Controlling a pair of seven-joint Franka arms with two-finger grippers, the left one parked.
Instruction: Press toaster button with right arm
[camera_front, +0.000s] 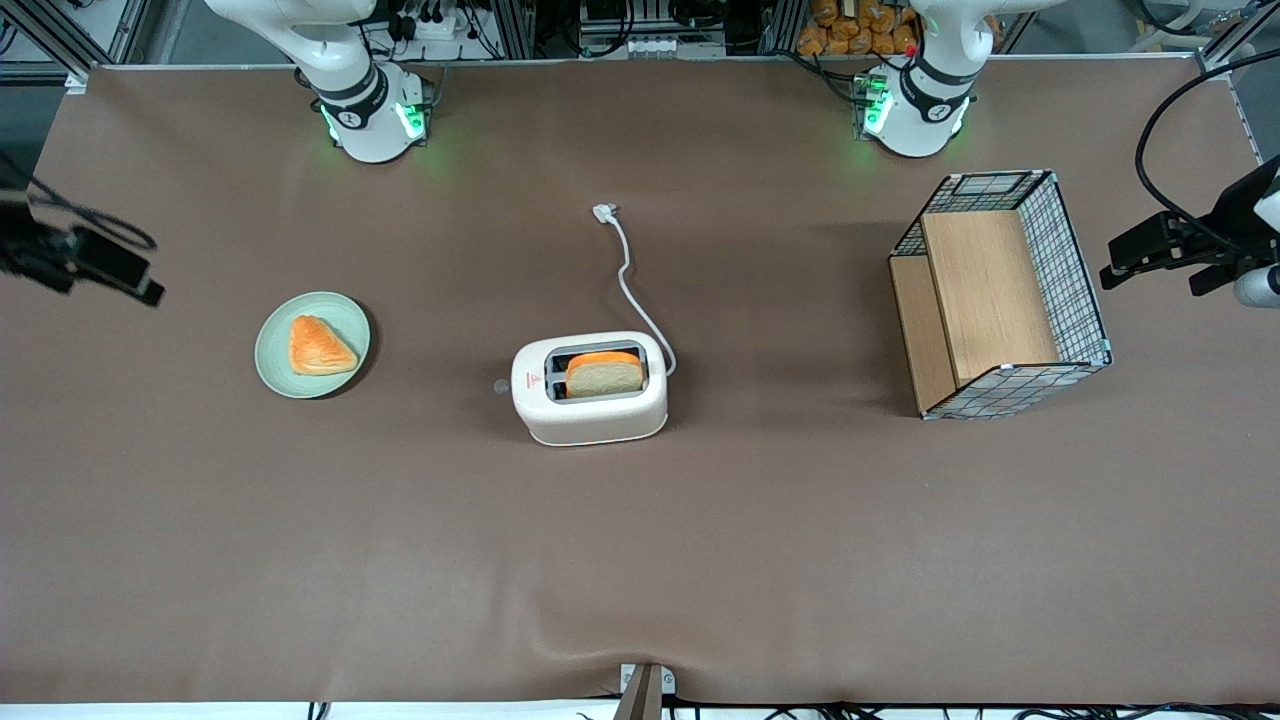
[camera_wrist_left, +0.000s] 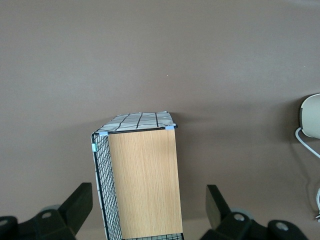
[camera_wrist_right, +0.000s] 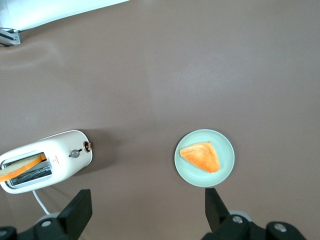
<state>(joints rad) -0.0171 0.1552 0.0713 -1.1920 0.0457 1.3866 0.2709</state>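
**Light toaster, small button, hand standing wide and empty**

The toaster (camera_front: 590, 388) is sitting near the middle of the tabletop (camera_front: 640, 560), with a slice of bread (camera_front: 605, 374) standing in one slot and its cord (camera_front: 632, 275) trailing away toward the arm bases. It is looking like a light plastic shell with smooth, rounded sides, so a sideways shove is likely to slide it across the cloth rather than work the button (camera_front: 501, 386). The button is sticking out of the short end that is facing the working arm's end of the tabletop; in the right wrist view it is showing as a small round knob (camera_wrist_right: 88, 146) just off the casing. It is small and stiff-looking, so the contact should be made squarely on its face with one fingertip or the closed tips, and the push is probably best kept short and in line with the toaster's long axis, where the body's own length is resisting most.

The hand (camera_wrist_right: 147, 210) is hovering high above the tabletop, well apart from the toaster and out beyond the plate (camera_wrist_right: 227, 150). Its fingers (camera_wrist_right: 79, 210) are spread wide, gripping nothing and touching nothing. The plate, carrying a pastry (camera_wrist_right: 201, 156), is lying toward the working arm's end, and a wire basket (camera_front: 1000, 295) is standing toward the parked arm's end, both well clear of the button.
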